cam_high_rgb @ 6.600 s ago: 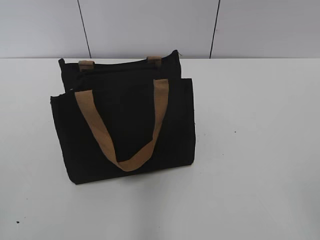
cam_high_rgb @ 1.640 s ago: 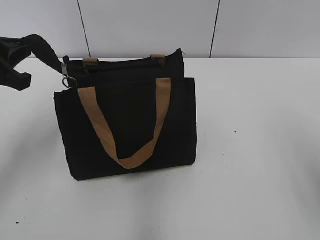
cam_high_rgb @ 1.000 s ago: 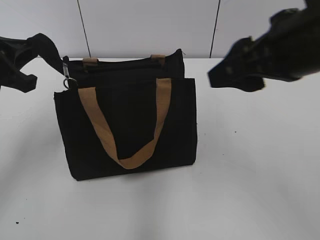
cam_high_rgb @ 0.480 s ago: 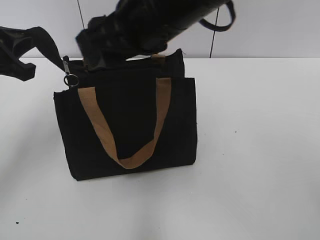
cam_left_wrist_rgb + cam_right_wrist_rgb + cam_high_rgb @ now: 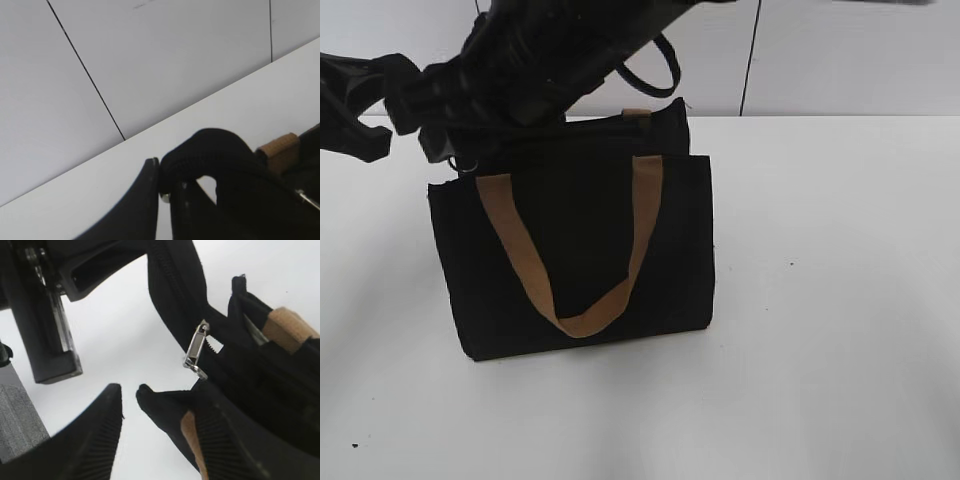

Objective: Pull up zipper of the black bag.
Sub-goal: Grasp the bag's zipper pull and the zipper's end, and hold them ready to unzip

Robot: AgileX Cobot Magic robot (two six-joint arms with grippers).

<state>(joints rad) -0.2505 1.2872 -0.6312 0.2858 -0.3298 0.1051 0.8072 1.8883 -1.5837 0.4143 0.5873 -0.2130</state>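
Observation:
The black bag stands on the white table with a tan handle hanging down its front. My left gripper is at the far left, shut on the black zip tail strap at the bag's top left corner; its own view shows the fingers pinching it. My right gripper reaches across to that corner and partly hides the zipper in the exterior view. In the right wrist view the right gripper is open, and the silver zipper hangs just above its fingertips, untouched.
The white table stretches to the right and front of the bag. A white panelled wall stands behind. The right arm crosses above the bag's top. A second tan handle end shows at the bag's back.
My right arm has swept in from the right and across the bag's top to its left corner, partly covering the zipper. The left gripper has shut on the strap.

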